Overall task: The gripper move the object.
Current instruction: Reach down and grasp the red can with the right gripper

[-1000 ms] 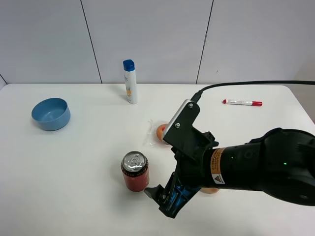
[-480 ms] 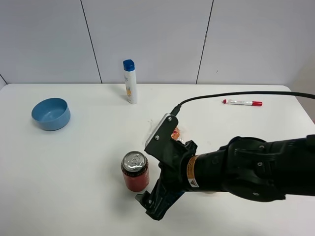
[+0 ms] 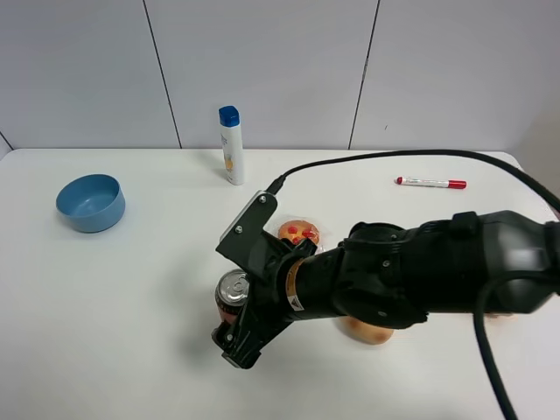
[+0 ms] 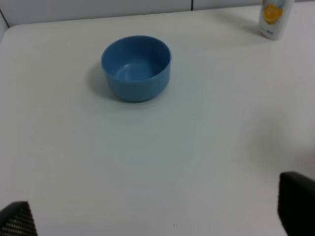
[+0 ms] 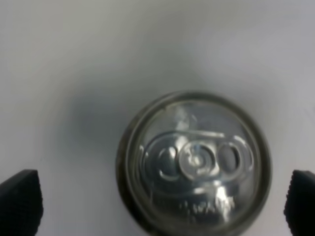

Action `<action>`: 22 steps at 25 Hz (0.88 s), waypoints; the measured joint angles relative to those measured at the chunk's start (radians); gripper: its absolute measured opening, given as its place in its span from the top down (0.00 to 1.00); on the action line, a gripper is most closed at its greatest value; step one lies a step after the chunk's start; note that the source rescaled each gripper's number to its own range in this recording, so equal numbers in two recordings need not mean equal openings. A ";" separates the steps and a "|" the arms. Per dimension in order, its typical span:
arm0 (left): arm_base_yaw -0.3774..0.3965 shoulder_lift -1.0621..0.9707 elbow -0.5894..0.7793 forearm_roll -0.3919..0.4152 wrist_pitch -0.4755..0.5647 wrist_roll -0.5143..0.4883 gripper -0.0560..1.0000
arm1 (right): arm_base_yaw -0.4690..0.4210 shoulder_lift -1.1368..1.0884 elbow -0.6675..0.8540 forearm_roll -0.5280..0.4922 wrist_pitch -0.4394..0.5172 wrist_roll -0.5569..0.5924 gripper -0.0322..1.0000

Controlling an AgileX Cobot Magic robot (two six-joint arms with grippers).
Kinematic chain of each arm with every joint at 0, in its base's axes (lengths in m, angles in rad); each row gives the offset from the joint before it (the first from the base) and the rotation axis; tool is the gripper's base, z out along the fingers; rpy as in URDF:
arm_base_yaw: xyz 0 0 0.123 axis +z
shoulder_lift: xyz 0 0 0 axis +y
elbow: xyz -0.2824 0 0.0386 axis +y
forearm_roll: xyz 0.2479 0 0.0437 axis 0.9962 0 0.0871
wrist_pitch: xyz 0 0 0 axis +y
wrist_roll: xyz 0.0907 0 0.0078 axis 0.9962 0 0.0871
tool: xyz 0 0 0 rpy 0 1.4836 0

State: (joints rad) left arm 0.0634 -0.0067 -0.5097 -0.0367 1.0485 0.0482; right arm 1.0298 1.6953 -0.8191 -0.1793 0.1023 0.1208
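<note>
The red can (image 3: 232, 289) with a silver top stands upright on the white table (image 3: 131, 289), partly covered by my right arm. The right gripper (image 3: 238, 343) hangs at the can's near side, its black jaws wide apart. In the right wrist view the can's top and pull tab (image 5: 194, 162) fill the middle, seen from straight above, and the right gripper (image 5: 160, 204) is open with one fingertip (image 5: 19, 201) in each lower corner, apart from the can. The left gripper (image 4: 157, 211) is open and empty over bare table.
A blue bowl (image 3: 91, 202) sits at the far left, also in the left wrist view (image 4: 136, 67). A white blue-capped bottle (image 3: 231, 145) stands at the back. A red marker (image 3: 430, 183) lies at the back right. Two orange round items (image 3: 299, 233) (image 3: 367, 331) lie near the arm.
My right arm has swung left and forward, from the can's right side to above it. The can has not moved.
</note>
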 joint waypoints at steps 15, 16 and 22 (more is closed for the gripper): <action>0.000 0.000 0.000 0.000 0.000 0.001 0.00 | 0.000 0.104 -0.041 0.013 0.010 0.003 0.00; 0.000 0.000 0.000 0.000 0.000 0.001 0.00 | 0.000 0.112 -0.042 0.015 0.007 0.003 0.00; 0.000 0.000 0.000 0.000 0.000 0.001 0.00 | 0.000 0.131 -0.049 0.032 -0.015 0.003 0.00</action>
State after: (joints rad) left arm 0.0634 -0.0067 -0.5097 -0.0367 1.0485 0.0490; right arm 1.0298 1.8261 -0.8682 -0.1469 0.0873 0.1239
